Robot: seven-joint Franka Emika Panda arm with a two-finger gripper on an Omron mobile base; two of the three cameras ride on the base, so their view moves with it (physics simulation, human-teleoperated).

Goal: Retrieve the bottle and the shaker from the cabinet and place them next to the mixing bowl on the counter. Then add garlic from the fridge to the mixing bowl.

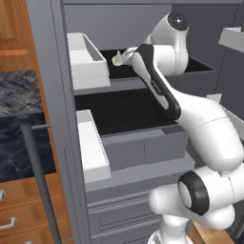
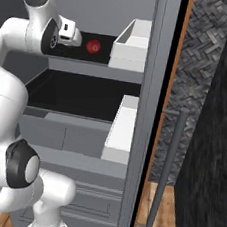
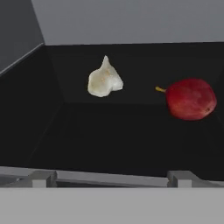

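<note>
Right, we're at the open fridge (image 1: pixel 143 157), and the white arm (image 1: pixel 157 76) is reaching up into the top shelf (image 1: pixel 200 66). On that dark shelf floor sits the garlic (image 3: pixel 104 80), a pale, pointed bulb; from the left base camera you can just catch it (image 1: pixel 116 58) peeking out past the arm's forearm, towards the left side of the shelf. Beside it, a little way off and not touching, lies a red apple (image 3: pixel 190 99) with a short yellowish stem; the right base camera picks it up too (image 2: pixel 93 46), just past the robot's hand.

Through the hand camera, the end effector (image 3: pixel 111 177) faces into the shelf with its two finger tips (image 3: pixel 43 177) spread wide, one at each side of the lower edge, and nothing between them. The garlic stands further back on the shelf, slightly left of centre between the tips, the apple off to the right. No contact with either.

White door bins (image 2: pixel 133 45) hang at the fridge's open edge, one at the top shelf level and one (image 2: pixel 119 131) lower. Wooden drawers (image 1: pixel 19 209) show at the far left.
</note>
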